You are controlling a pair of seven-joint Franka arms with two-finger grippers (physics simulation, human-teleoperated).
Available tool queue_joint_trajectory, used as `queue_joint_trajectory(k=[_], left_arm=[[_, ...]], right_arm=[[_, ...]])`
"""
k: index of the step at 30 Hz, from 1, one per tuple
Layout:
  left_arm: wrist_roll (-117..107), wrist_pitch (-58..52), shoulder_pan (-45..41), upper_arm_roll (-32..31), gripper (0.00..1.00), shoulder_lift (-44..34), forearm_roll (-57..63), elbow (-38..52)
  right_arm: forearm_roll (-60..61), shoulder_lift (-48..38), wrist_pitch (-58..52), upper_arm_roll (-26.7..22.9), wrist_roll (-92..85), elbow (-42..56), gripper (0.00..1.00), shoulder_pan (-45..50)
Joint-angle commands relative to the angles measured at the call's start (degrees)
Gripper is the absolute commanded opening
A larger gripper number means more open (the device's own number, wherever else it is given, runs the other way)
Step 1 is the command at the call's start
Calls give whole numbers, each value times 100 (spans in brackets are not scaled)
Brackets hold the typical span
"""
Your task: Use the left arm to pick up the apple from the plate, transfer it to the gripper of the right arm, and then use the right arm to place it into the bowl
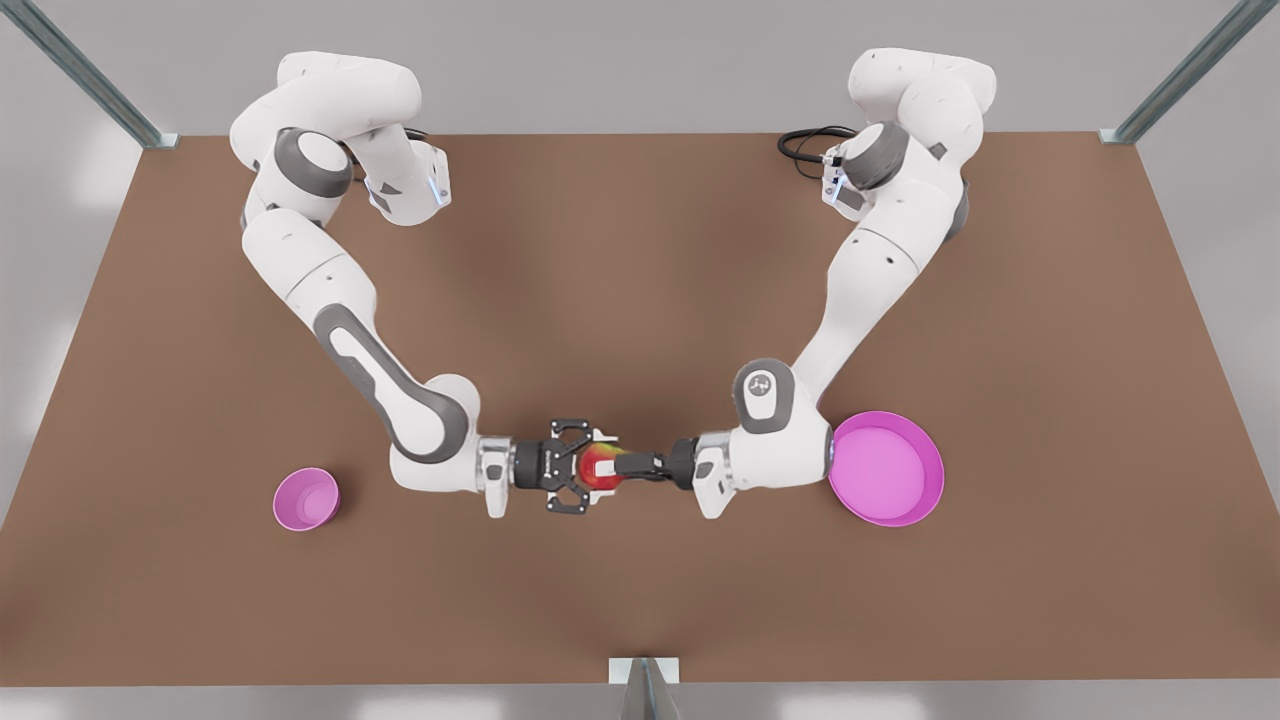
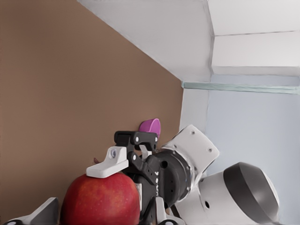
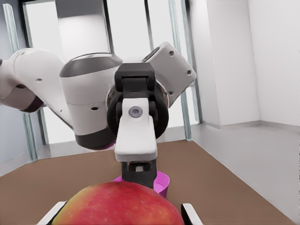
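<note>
The red apple (image 1: 600, 473) hangs above the table's middle, between both grippers. From the front view's right, my left gripper (image 1: 622, 466), slim and black, is open around it. My right gripper (image 1: 597, 466), the black open-linkage one, comes from the front view's left and closes around the apple. Its white pads (image 2: 108, 163) press on the apple (image 2: 101, 199), one of them hidden there. In the right wrist view the apple (image 3: 122, 206) sits between my pads (image 3: 190, 213). The pink plate (image 1: 888, 468) lies behind the left wrist. The small pink bowl (image 1: 306, 499) stands at the front view's left.
The brown table (image 1: 640, 260) stretches wide around both arms. Metal frame posts (image 1: 1190, 70) rise at the back corners, and a bracket (image 1: 645, 680) sits at the front edge. A black cable (image 1: 805, 145) loops near the left arm's base.
</note>
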Motion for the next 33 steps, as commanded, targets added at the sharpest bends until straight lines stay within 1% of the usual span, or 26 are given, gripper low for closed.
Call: queue_joint_trajectory(k=[1,5,6,7,8,9,10,11,12,13,14,15,16,17,18,19,20,21,22,23,26,27,30,33], left_arm=[[-304,-227,116,-7,100,-49,28,0],[-304,-1299,914,2,100,-189,72,0],[-322,-2289,1494,-16,100,-356,684,0],[-357,-3045,1933,-7,100,-592,1238,0],[-366,-4032,2524,-42,100,-979,2487,0],[-366,-4911,2893,-51,100,-1357,3393,0],[-357,-5525,3156,-60,100,-1656,3875,0],[-348,-5870,3543,-138,100,-1938,4501,-27],[-357,-5862,3711,-148,100,-2105,5055,-53],[-296,-5091,3370,456,100,-3112,5073,-1305],[-304,-3359,1841,2232,100,-4881,4459,-3715],[-375,-4162,1514,2463,100,-4892,4334,-3430],[-401,-4393,1470,2463,100,-4786,4317,-3157],[-567,-4377,1338,2340,100,-4777,4361,-3112],[-524,-4839,1154,2191,100,-4646,4457,-2481],[-524,-5219,1153,2190,100,-4619,4458,-1875],[-506,-5369,1188,2208,100,-4452,4493,-1697],[-515,-5369,1206,2225,100,-4426,4545,-1696],[-524,-5369,1171,2226,100,-4347,4957,-1696],[-533,-5369,1171,2217,100,-4320,5038,-1705],[-550,-5369,1188,2217,100,-4294,5038,-1705],[-550,-5369,1188,2217,100,-4294,5029,-1705],[-550,-5369,1215,2226,100,-4294,4994,-1697],[-542,-5369,1215,2226,100,-4294,5003,-1705]], right_arm=[[4,-18,-71,9,-81,-8,66,-44],[-39,-80,-361,18,-63,-61,66,-352],[-118,-106,-449,18,-54,-79,66,-457],[-154,-150,-528,18,-54,-166,66,-545],[-224,-194,-616,9,-46,-246,66,-642],[-312,-211,-704,9,-46,-298,66,-730],[-443,-238,-782,9,-37,-342,66,-826],[-751,-255,-958,-17,7,-386,66,-1011],[-1199,-299,-1187,-26,209,-386,66,-1213],[-1577,-335,-1389,-26,394,-465,66,-1406],[-1902,-431,-1714,-35,675,-501,66,-1600],[-2394,-545,-2100,-52,982,-501,66,-1837],[-2771,-589,-2329,-43,1140,-483,66,-1986],[-3263,-633,-2619,-43,1281,-474,66,-2188],[-3651,-660,-2874,-52,1386,-448,66,-2347],[-3923,-668,-3015,-61,1396,-430,66,-2443],[-4432,-669,-3182,-61,1396,-422,66,-2628],[-4749,-669,-3270,-70,1387,-422,66,-2760],[-5101,-669,-3472,-70,1378,-413,66,-2909],[-5364,-669,-3603,-70,1378,-378,66,-3015],[-6850,-800,-4070,-52,1334,-132,66,-3279],[-7105,-870,-4140,-70,1308,-70,66,-3288],[-8186,-915,-4193,-61,1229,220,67,-3288],[-8855,-862,-4070,-61,1027,317,67,-3270]])
